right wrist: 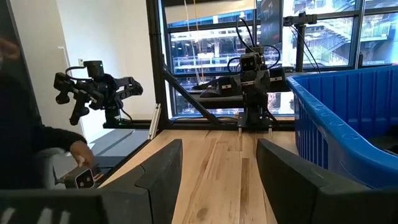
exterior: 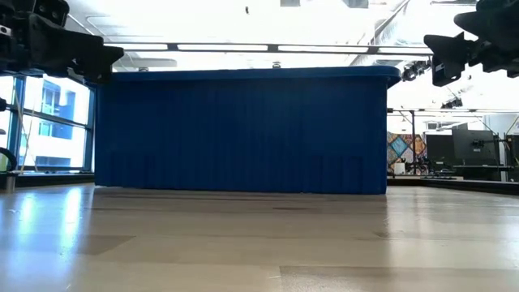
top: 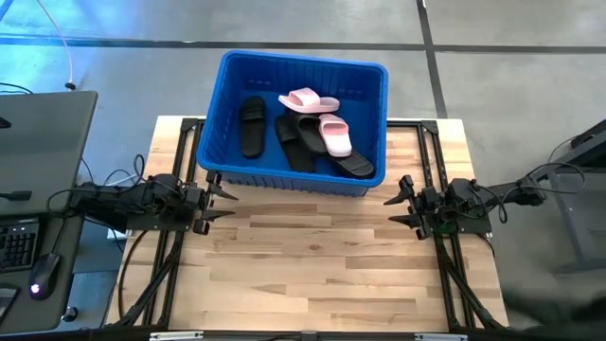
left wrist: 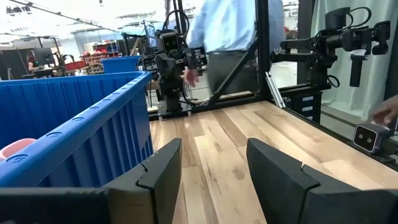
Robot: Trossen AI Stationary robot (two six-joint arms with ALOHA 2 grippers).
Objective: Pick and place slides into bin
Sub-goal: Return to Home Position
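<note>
The blue bin stands at the table's far middle; it fills the low view and shows in both wrist views. Inside lie black slides, one at the left and others in the middle, with two pale pink slides resting on top of them. My left gripper is open and empty at the table's left, by the bin's near left corner. My right gripper is open and empty at the table's right.
Bare wooden tabletop stretches in front of the bin between the arms. A keyboard and mouse lie on a desk off the table's left. A person stands beyond the table; a hand shows by a small camera.
</note>
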